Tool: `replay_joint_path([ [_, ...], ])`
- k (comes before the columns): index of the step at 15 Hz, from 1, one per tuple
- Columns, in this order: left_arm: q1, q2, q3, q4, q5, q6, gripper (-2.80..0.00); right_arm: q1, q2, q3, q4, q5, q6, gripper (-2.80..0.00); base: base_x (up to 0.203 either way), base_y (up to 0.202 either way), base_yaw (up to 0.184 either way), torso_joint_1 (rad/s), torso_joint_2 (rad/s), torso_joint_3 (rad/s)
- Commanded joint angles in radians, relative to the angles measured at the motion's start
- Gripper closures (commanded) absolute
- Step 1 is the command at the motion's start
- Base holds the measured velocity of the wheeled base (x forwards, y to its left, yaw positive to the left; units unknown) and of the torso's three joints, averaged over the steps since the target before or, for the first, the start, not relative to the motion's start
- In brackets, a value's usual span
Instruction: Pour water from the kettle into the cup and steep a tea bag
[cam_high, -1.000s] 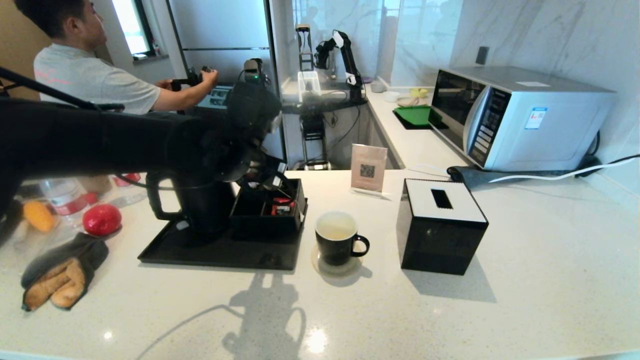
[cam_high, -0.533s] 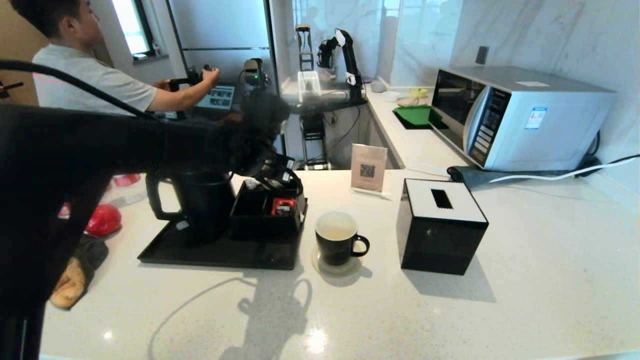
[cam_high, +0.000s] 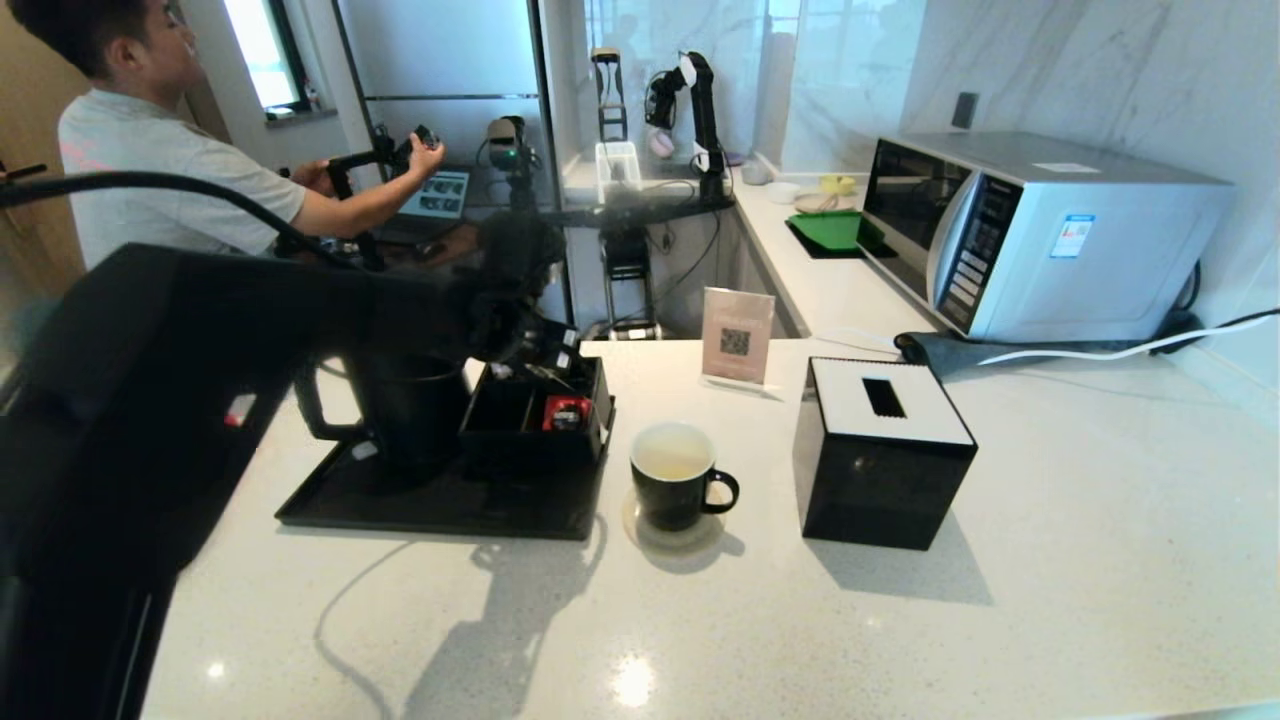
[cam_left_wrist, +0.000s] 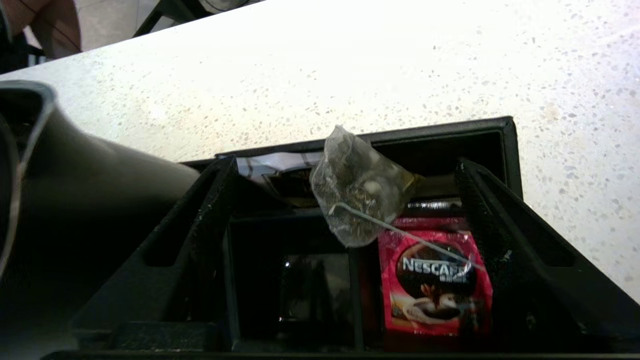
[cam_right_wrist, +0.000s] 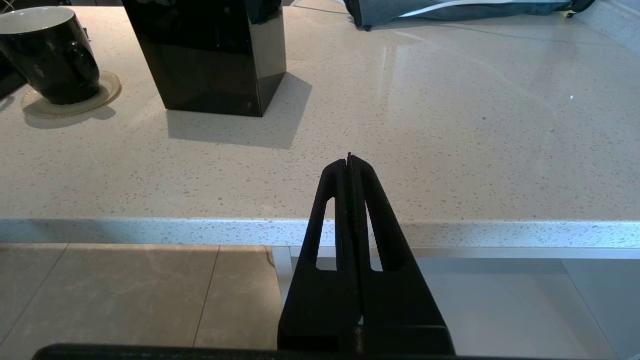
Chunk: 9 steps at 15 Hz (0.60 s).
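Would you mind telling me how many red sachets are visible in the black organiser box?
1: a red Nescafé sachet stands in a compartment of the organiser box, beside the tea bag. Others may be hidden.

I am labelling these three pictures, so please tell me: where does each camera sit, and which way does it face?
Head: high up, looking down at the counter; the left arm shows.
Left wrist: behind the open left gripper, facing the tea bag above the organiser box.
Right wrist: below the counter edge, behind the shut right gripper.
Shared by head and right wrist: the cup and tissue box.
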Motion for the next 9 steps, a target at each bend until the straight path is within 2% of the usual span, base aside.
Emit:
replay_joint_path([
  [1, 0.009, 0.044, -0.036, -0.002, -0.015, 0.000, -2.80, 0.000, 0.001, 0.000, -0.001, 0.000, -0.001, 0.00, 0.000, 0.000, 0.000, 0.000, 0.00, 0.000],
  [9, 0.012, 0.144, -0.160, -0.002, -0.032, 0.000, -2.80, 0.000, 0.001, 0.000, 0.001, 0.000, -0.001, 0.00, 0.000, 0.000, 0.000, 0.000, 0.00, 0.000],
])
